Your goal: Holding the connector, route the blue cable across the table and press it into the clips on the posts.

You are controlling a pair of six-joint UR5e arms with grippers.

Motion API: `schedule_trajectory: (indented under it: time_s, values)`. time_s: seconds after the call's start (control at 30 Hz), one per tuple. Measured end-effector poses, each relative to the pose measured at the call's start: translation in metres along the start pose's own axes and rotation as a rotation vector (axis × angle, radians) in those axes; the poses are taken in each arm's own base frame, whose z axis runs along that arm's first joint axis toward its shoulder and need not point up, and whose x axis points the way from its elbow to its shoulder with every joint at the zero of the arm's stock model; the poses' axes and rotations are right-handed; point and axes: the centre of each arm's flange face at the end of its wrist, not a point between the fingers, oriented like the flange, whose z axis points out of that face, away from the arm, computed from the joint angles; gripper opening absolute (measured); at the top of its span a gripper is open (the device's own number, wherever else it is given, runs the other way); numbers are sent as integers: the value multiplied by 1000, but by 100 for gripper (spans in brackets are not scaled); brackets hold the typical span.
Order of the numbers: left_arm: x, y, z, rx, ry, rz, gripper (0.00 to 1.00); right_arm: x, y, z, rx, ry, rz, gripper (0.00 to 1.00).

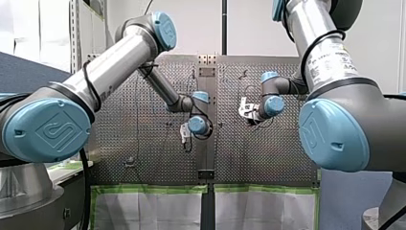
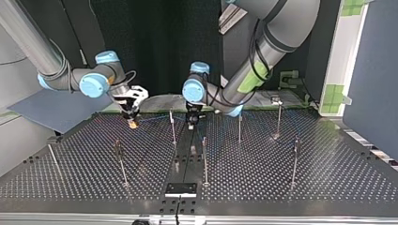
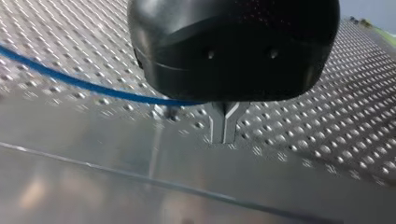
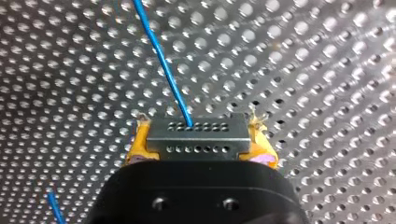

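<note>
my right gripper (image 4: 198, 132) is closed on the connector (image 4: 196, 138). its 2 yellow pads (image 4: 139, 142) press on the 2 short ends of the grey block, which shows 2 rows of small holes. the blue cable (image 4: 163, 60) leaves the connector's far face and runs away from it over the perforated table (image 4: 303, 70). a second short bit of blue cable shows on the camera's side of the connector, beside the gripper's black body.

seen from across the table, the connector hangs just above the surface. a thin post (image 2: 172, 126) stands near it, on the side toward my left gripper (image 2: 191, 123). a faint blue line leads from the connector up to that post's top and on toward my left gripper, which hangs just past the post. more thin posts stand farther from the connector on both sides. a black plate (image 2: 180, 189) lies well apart from the connector, at the table's edge nearest that camera.

in the left wrist view my left gripper's metal fingers (image 3: 217, 128) stand with their tips together and no gap showing. the blue cable runs in under the gripper's black body. the spot where it reaches the fingers is hidden, so i cannot tell whether they pinch it.
</note>
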Motion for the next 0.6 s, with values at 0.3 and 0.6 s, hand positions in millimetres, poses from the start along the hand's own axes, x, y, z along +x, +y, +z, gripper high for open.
schedule_trajectory:
  time_s: [0.3, 0.6]
  values:
    - [-23, -9, 10, -51, 3, 25, 100, 6, 15, 5, -8, 11, 6, 0]
    - [-20, -19, -6, -50, 83, 64, 100, 7, 22, 5, -15, 10, 8, 0]
